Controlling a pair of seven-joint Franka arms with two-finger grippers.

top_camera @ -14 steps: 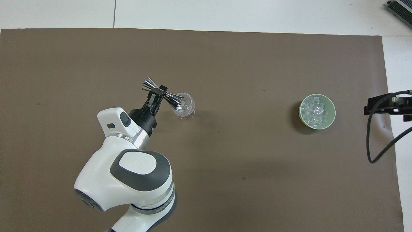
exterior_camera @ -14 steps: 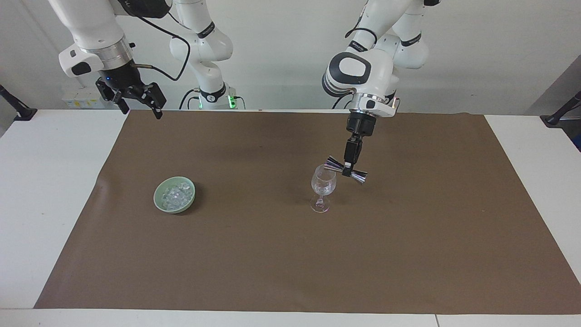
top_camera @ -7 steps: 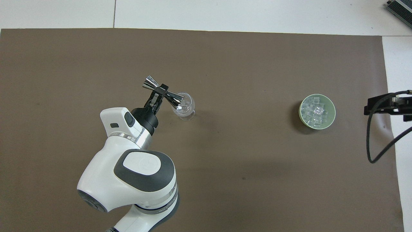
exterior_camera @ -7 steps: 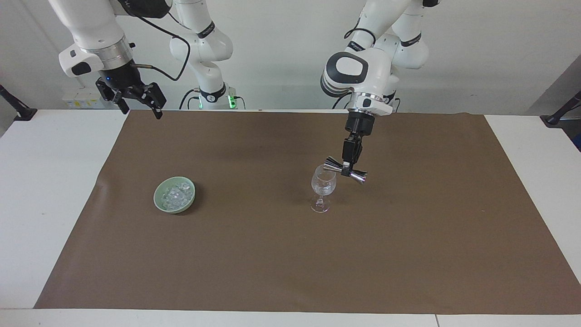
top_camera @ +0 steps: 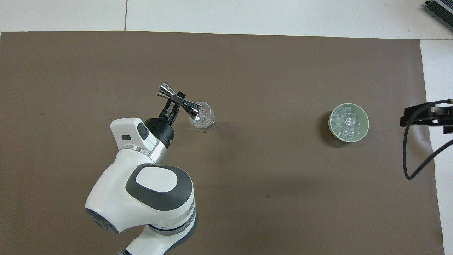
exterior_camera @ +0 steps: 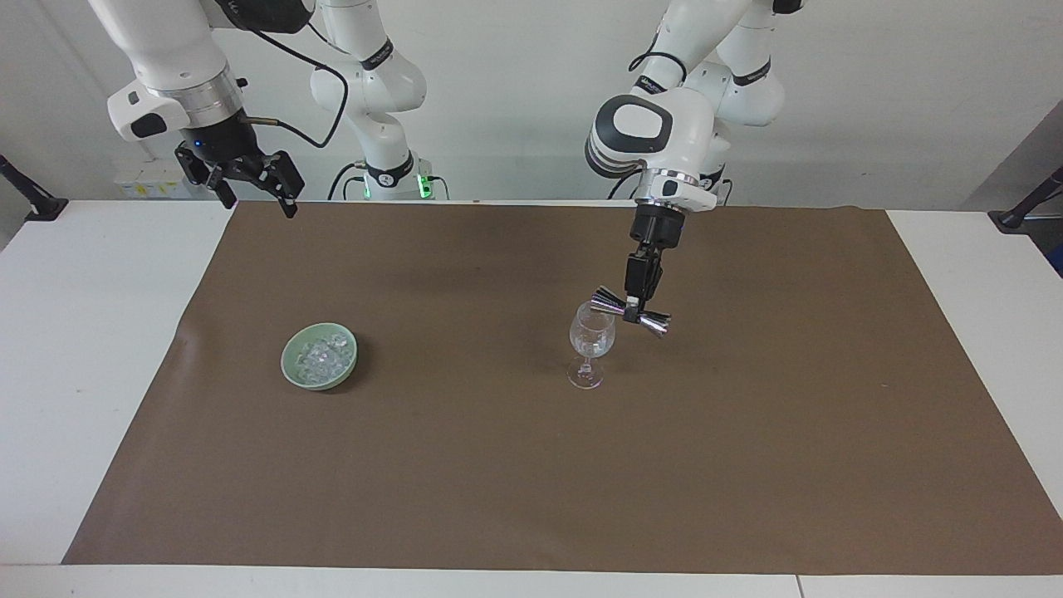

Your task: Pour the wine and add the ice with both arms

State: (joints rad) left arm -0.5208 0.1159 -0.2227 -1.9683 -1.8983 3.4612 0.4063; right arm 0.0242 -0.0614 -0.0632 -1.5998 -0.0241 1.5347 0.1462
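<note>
A clear stemmed wine glass (exterior_camera: 591, 336) (top_camera: 203, 117) stands upright on the brown mat, toward the left arm's end. My left gripper (exterior_camera: 635, 311) (top_camera: 178, 97) is shut on the waist of a silver double-cone jigger (exterior_camera: 656, 322) (top_camera: 164, 91). The jigger lies tipped, one cone over the glass's rim. No wine shows; whether the glass holds liquid I cannot tell. The ice (exterior_camera: 322, 357) (top_camera: 347, 122) is heaped in a pale green bowl (exterior_camera: 289, 355) (top_camera: 331, 120) toward the right arm's end. My right gripper (exterior_camera: 259, 203) (top_camera: 412, 115) hangs open and high over the mat's edge, waiting.
A brown mat (exterior_camera: 531, 465) covers most of the white table (exterior_camera: 83, 374). A black cable (top_camera: 407, 152) hangs from the right arm's wrist. Black stands (exterior_camera: 29, 195) sit at the table's corners nearest the robots.
The left arm has held almost still; the jigger stays tipped over the glass, barely shifted. The right arm has not moved.
</note>
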